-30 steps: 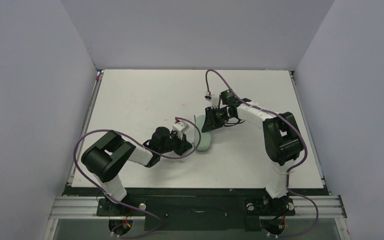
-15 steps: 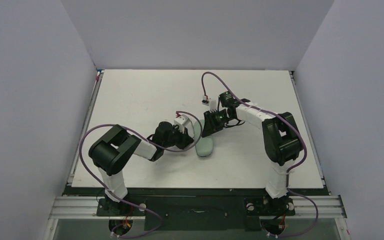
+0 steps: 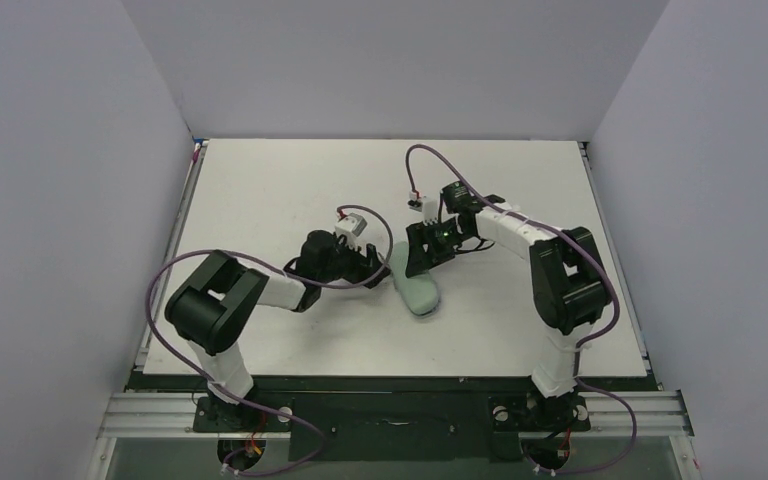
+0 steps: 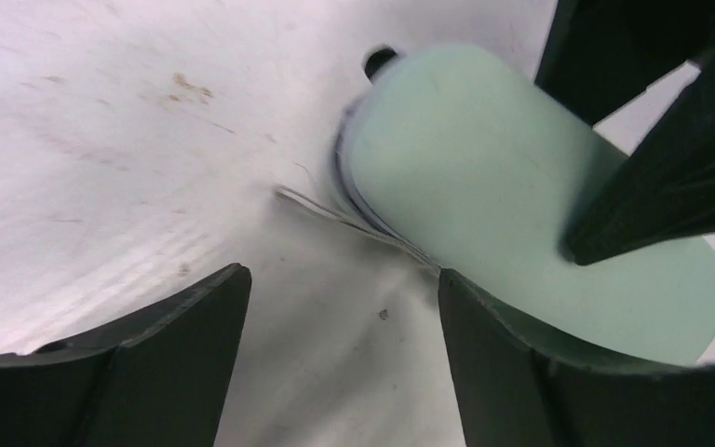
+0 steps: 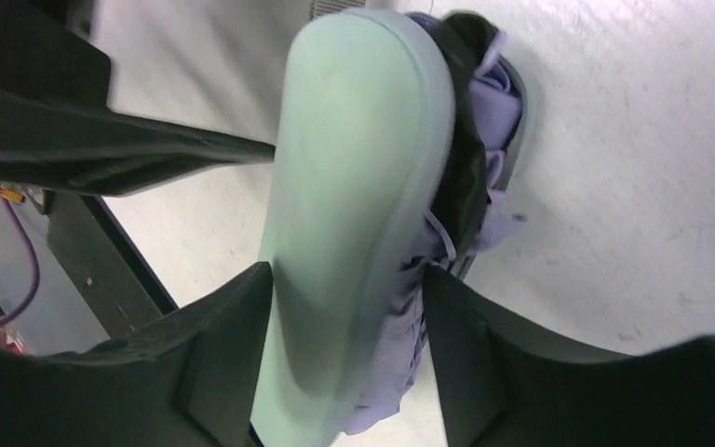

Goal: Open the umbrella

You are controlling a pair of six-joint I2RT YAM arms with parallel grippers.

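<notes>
The umbrella (image 5: 489, 112) is folded, lavender fabric with black folds, and bulges out of the side of a pale green case (image 5: 354, 186). The case (image 3: 418, 290) lies on the table between both arms. My right gripper (image 5: 346, 275) holds the case's far end, with one finger beside the green shell and the other beside the lavender fabric. My left gripper (image 4: 343, 279) is open over bare table just left of the case (image 4: 484, 177), with nothing between its fingers. In the top view the left gripper (image 3: 370, 263) and right gripper (image 3: 422, 256) flank the case. Shaft and handle are hidden.
The white table (image 3: 290, 190) has a raised black rim (image 3: 390, 380) at its near edge. Grey walls close in the left, right and back. A purple cable (image 3: 430, 160) loops above the right wrist. The right gripper's dark fingers (image 4: 670, 177) reach into the left wrist view.
The left gripper has opened. The left gripper has backed off to the left of the case. The case has swung round so that its near end points more to the right.
</notes>
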